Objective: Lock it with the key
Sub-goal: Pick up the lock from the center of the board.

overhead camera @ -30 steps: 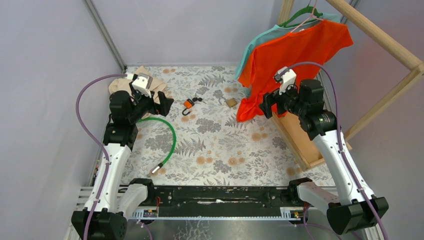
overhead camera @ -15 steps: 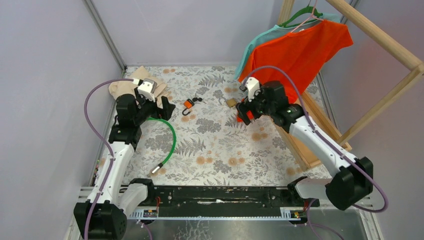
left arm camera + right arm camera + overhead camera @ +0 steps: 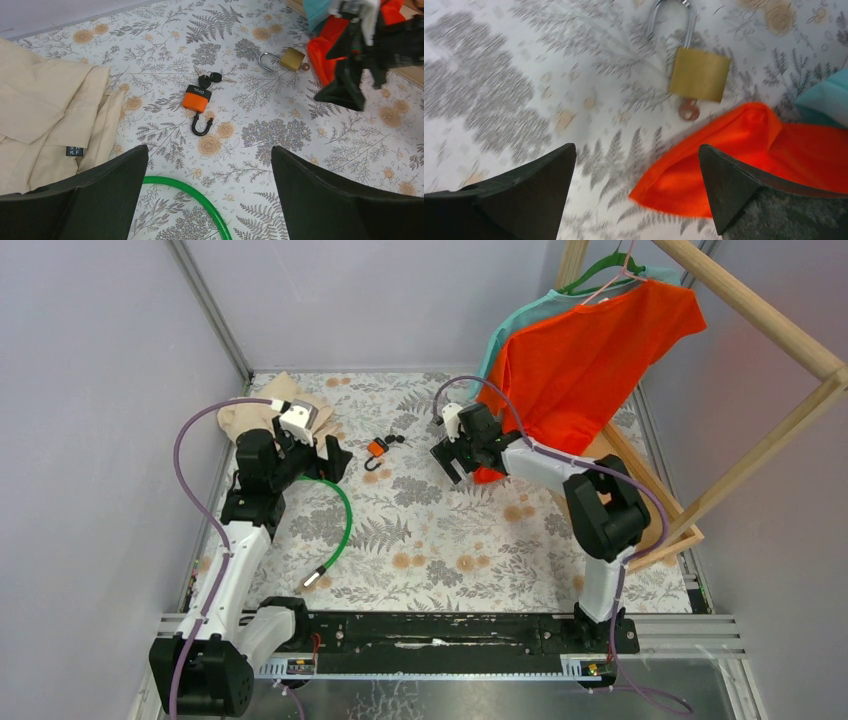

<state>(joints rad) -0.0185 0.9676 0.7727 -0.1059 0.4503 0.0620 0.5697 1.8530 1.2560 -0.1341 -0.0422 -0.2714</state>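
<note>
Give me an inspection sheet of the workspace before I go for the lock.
Surface: floral tablecloth, flat.
Job's things: brass padlock, shackle looks open, key head at its base; orange padlock with keys beside it.
Clutter: beige cloth; green hose.
Grippers: left gripper and right gripper, jaws open, empty.
Cables: purple cables, slack loops, no snag seen.
Surroundings: orange shirt and teal shirt hang on wooden rack; the orange hem lies by the brass padlock.

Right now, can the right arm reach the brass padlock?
Probably yes: the right gripper hovers near the brass padlock, jaws open; the orange shirt hem lies beside it, not over it.
</note>
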